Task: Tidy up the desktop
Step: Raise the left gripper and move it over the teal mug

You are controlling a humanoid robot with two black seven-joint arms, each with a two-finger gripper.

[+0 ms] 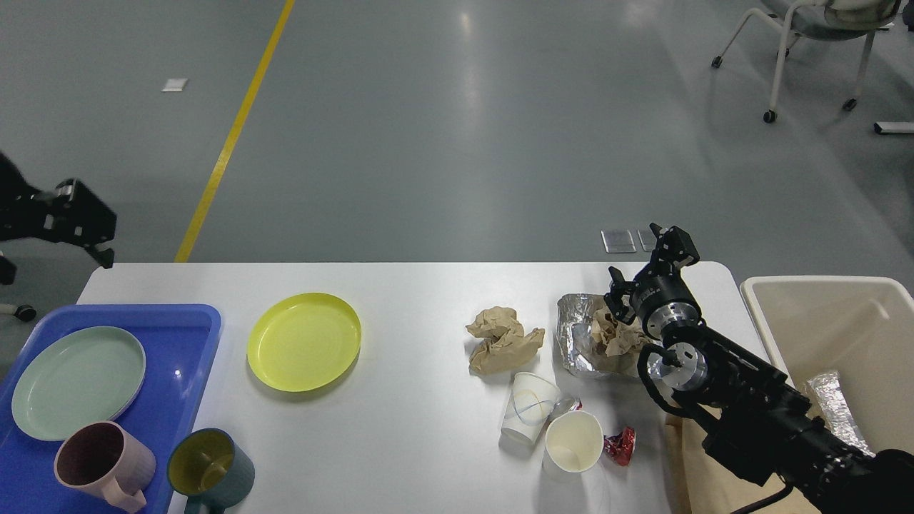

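Observation:
The white desktop (414,442) carries dishes on the left and litter on the right. A yellow plate (303,341) lies beside the blue tray (193,325), which holds a pale green plate (75,382) and a pink mug (103,464). A teal mug (211,467) stands at the tray's front right corner. My left gripper (86,223) hangs high over the table's far left corner, apparently open and empty. My right gripper (633,250) is open, just above crumpled foil (577,335) holding brown paper (618,335).
A brown paper wad (503,339), two white paper cups (528,407) (573,441) and a red wrapper (620,444) lie near the foil. The beige bin (821,296) stands off the table's right end with foil (832,410) inside. A chair (814,43) stands far right.

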